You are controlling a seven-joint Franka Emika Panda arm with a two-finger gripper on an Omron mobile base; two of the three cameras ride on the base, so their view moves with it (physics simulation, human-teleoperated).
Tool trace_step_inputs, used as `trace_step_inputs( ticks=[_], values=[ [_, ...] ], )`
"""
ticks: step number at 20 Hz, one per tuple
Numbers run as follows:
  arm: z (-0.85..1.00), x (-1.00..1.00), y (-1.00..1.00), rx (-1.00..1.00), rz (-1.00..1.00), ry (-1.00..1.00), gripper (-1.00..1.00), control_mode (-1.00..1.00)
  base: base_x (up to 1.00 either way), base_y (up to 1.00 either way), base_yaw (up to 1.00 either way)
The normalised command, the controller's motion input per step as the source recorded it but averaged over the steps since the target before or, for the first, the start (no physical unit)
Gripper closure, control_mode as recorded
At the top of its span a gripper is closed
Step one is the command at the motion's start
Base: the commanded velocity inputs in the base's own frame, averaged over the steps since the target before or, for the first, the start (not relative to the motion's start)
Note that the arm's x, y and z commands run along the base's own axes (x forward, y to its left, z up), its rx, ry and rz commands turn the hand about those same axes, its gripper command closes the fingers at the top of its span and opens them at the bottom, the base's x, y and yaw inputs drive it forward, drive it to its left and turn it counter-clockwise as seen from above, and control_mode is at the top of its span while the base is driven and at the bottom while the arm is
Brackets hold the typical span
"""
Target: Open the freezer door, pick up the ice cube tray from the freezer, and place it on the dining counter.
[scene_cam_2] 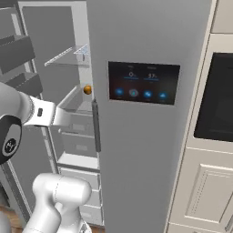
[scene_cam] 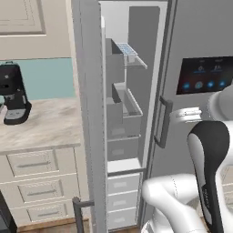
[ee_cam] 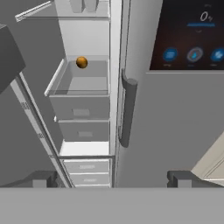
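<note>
One ice cube tray [scene_cam: 127,49] on the freezer [scene_cam: 136,91] shelf; one orange ball [ee_cam: 81,62] below; tool [ee_cam: 111,177] wide, empty.

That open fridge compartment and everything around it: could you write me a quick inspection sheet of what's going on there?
Surface: marble worktop left of the fridge, carrying a black coffee machine.
Job's things: freezer door swung open; ice cube tray on the upper shelf of the freezer.
Clutter: small orange ball in an open bin.
Claw: open, empty, facing the compartment.
Cables: nothing seen.
Surroundings: touchscreen door, wall oven, cream drawers.
</note>
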Motion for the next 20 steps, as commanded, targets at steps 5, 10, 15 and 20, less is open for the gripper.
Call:
trace_step_inputs(
  ticks=[5,10,15,20],
  values=[
    [0.00,0.00,0.00,0.00,0.00,0.00,-1.00,1.00,0.10,0.22,0.04],
    [0.00,0.00,0.00,0.00,0.00,0.00,-1.00,1.00,0.25,-0.01,0.11],
    [0.00,0.00,0.00,0.00,0.00,0.00,-1.00,1.00,0.35,-0.22,0.11],
    [0.00,0.00,0.00,0.00,0.00,0.00,-1.00,1.00,0.45,-0.26,0.11]
  ],
)
